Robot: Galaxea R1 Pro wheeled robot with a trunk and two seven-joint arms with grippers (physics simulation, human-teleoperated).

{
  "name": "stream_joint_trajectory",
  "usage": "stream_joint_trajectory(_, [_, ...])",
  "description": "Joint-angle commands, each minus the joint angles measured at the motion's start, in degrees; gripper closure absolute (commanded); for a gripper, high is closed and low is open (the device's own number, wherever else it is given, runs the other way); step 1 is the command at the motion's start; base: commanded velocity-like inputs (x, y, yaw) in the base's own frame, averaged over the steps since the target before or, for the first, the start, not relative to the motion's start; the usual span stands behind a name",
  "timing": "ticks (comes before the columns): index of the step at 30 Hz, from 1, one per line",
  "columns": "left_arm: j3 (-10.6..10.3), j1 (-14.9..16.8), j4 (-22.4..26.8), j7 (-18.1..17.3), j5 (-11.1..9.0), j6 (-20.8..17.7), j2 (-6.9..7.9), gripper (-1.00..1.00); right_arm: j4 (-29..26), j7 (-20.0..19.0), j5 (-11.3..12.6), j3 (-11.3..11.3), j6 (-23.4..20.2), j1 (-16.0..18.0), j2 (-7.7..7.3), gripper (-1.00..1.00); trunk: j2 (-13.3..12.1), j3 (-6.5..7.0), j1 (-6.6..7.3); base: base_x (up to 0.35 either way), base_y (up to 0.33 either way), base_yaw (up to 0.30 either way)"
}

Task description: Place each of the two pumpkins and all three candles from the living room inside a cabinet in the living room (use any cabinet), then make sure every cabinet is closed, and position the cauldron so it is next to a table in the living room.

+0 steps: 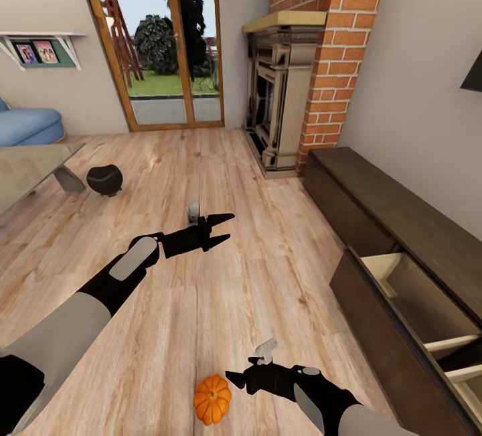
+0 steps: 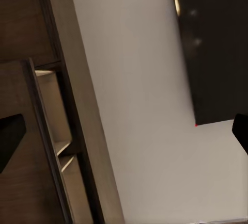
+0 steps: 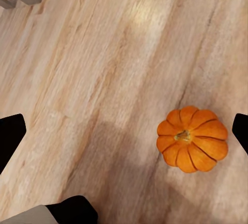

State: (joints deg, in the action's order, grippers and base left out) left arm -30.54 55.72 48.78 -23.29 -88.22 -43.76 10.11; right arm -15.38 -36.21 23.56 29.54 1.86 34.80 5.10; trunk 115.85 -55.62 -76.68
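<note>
Pumpkin (image 1: pixel 212 398) on floor just beside open right pincer (image 1: pixel 242 372).

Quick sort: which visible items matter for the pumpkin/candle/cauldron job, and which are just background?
Task items:
- pumpkin on the floor by the right gripper
- cauldron on the floor beside the table
- cabinet, one drawer open

Background:
- fireplace
- sofa
- patio doors
- wall shelf with pictures

The dark-brown cabinet (image 2: pixel 36 28) stands against a pale wall (image 2: pixel 139 131). Its drawer (image 2: pixel 54 110) is pulled open, showing pale wood. A black TV (image 2: pixel 214 48) hangs above.
</note>
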Motion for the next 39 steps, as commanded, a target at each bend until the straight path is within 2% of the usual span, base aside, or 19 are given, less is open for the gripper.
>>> stream_joint_trajectory(1, [0.02, 0.0, 0.0, 0.0, -0.02, -0.01, 0.0, -1.0, 0.0, 0.0, 0.0, 0.0, -0.01, 0.0, 0.0, -1.0, 0.42, -0.18, -0.23, 0.0, 0.0, 0.0])
stream_joint_trajectory(39, [0.04, 0.0, 0.0, 0.0, -0.11, -0.01, 0.26, -1.0, 0.17, 0.14, 0.08, 0.0, -0.01, 0.0, 0.09, -1.0, 15.66, -7.01, -8.57, 0.0, 0.0, 0.0])
